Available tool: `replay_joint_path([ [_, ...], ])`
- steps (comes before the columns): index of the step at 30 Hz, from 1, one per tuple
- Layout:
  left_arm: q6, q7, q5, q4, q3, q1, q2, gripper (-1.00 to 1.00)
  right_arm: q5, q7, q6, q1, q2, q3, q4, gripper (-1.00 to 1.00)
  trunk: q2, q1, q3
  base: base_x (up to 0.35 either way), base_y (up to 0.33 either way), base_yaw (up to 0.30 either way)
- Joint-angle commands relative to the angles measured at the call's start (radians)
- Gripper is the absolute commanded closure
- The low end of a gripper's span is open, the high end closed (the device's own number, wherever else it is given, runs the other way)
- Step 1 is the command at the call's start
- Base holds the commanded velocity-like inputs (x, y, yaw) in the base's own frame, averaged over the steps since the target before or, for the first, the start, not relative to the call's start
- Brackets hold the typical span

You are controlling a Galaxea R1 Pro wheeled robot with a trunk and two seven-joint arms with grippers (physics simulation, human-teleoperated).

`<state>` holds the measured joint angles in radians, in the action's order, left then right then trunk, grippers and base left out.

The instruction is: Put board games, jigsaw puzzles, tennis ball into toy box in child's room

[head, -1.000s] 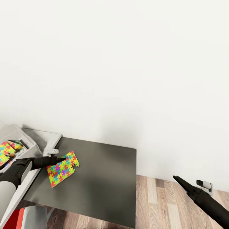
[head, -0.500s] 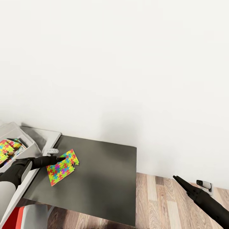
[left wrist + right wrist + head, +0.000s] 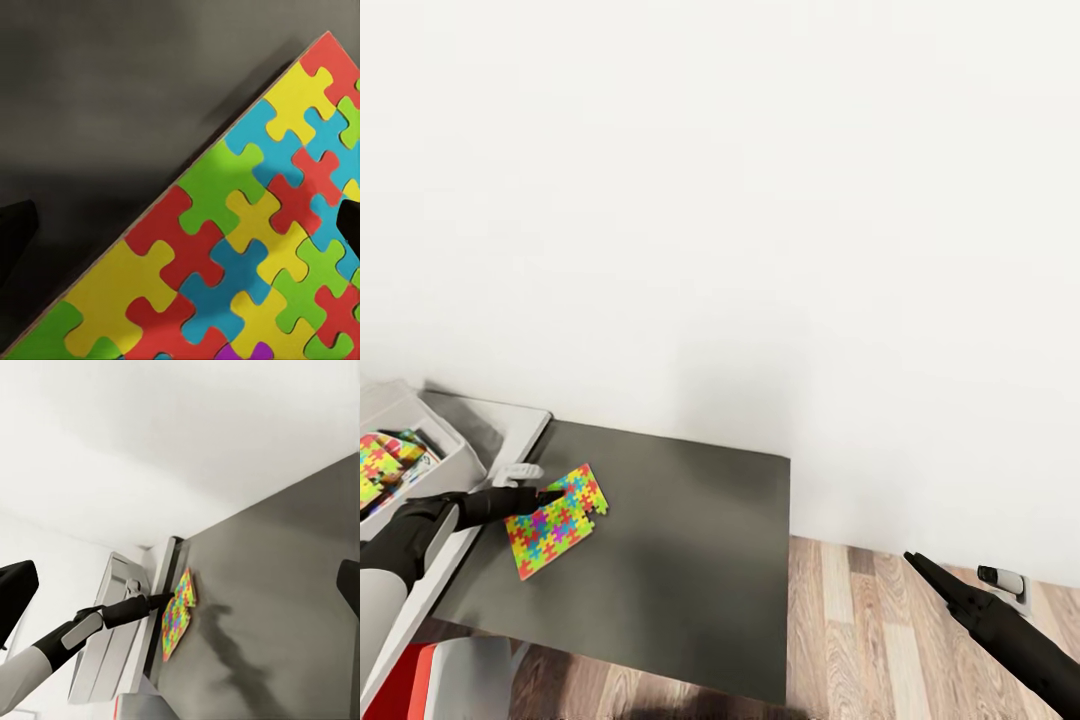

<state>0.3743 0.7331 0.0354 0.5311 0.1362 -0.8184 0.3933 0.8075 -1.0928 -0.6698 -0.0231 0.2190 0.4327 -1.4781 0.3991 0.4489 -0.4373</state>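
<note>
One jigsaw puzzle [image 3: 556, 519] lies beneath the open left end effector [image 3: 550, 495]; toy box [image 3: 420, 425] cropped.

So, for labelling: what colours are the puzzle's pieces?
Red, yellow, green and blue on the puzzle; clearest in the left wrist view.

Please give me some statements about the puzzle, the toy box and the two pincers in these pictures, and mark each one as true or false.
1. A jigsaw puzzle lies on the dark grey part of the table. True.
2. The left pincer is above this puzzle with its fingers apart. True.
3. The toy box holds nothing. False: it already holds a second multicoloured puzzle on other items.
4. The right pincer holds a tennis ball. False: it holds nothing and hangs over the wooden floor, beside the table.
5. The puzzle on the table is a plain blue sheet. False: its pieces are red, yellow, blue and green.
</note>
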Motion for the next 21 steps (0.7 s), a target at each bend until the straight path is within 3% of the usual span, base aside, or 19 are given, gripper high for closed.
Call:
replay_joint_path([
  [1, 0.007, 0.003, 0.007, -0.013, 0.005, 0.001, -0.008, -1.00, 0.006, 0.001, -0.007, 0.000, 0.000, 0.000, -0.001, -1.00, 0.001, 0.001, -0.003, 0.000, 0.000, 0.000],
  [21, 0.002, 0.004, 0.006, -0.013, 0.003, 0.001, -0.007, -1.00, 0.007, 0.001, -0.005, 0.000, 0.000, 0.000, -0.001, -1.00, 0.001, 0.001, -0.014, 0.000, 0.000, 0.000],
])
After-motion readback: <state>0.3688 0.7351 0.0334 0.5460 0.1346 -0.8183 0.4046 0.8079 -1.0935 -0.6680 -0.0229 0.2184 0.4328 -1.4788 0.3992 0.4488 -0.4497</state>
